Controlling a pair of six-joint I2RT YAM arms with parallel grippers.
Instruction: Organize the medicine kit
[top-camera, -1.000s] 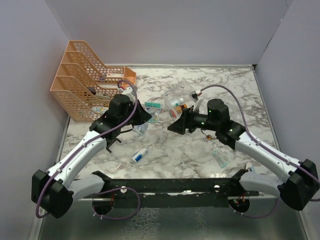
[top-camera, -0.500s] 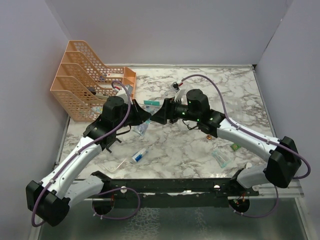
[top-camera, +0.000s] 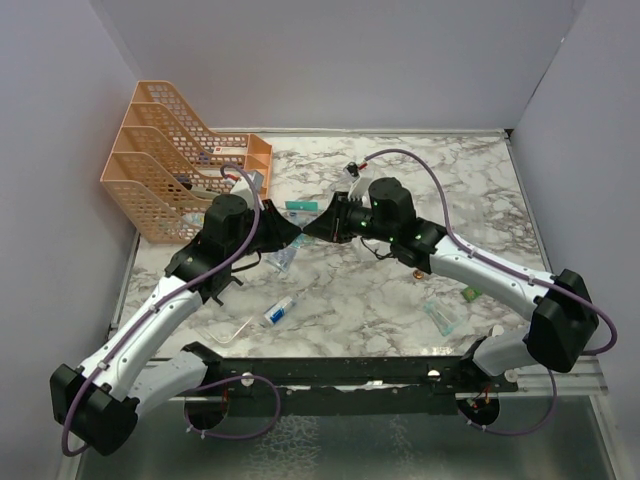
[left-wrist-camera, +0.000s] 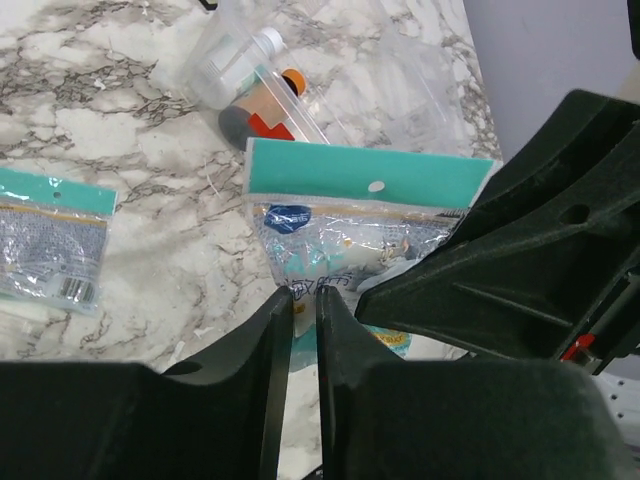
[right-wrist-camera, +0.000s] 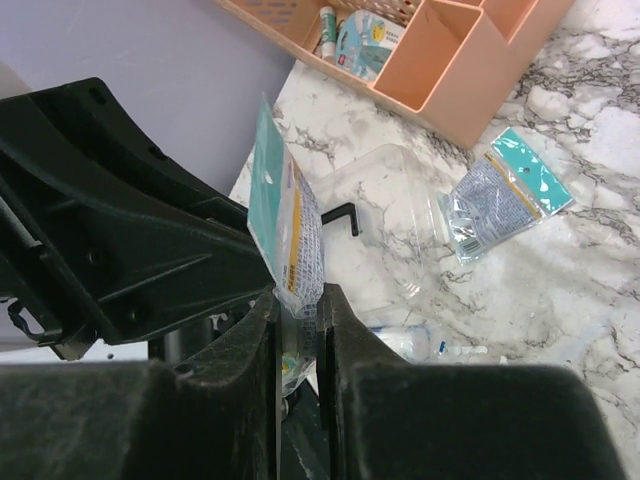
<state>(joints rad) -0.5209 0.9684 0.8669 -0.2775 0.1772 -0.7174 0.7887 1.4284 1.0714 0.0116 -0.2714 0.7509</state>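
Note:
A flat packet with a teal header (left-wrist-camera: 370, 185) hangs in the air between my two grippers. The left gripper (left-wrist-camera: 303, 300) is opening at its lower edge. From the other side the right gripper (right-wrist-camera: 298, 300) has its jaws closed on the same packet (right-wrist-camera: 290, 240). In the top view the two grippers meet nose to nose, left (top-camera: 288, 233) and right (top-camera: 312, 229). The medicine kit (right-wrist-camera: 400, 215), a clear box with a black handle, lies on the marble below the packet.
The orange mesh rack (top-camera: 170, 170) stands at the back left with small items inside. A clear pouch of bottles (left-wrist-camera: 255, 85) and a second teal packet (right-wrist-camera: 505, 195) lie nearby. A small tube (top-camera: 280, 310) and loose sachets (top-camera: 441, 315) lie toward the front.
The right arm swung left to the packet that the left gripper held up, and its jaws closed from wide open onto it. The left gripper has started to open at the packet.

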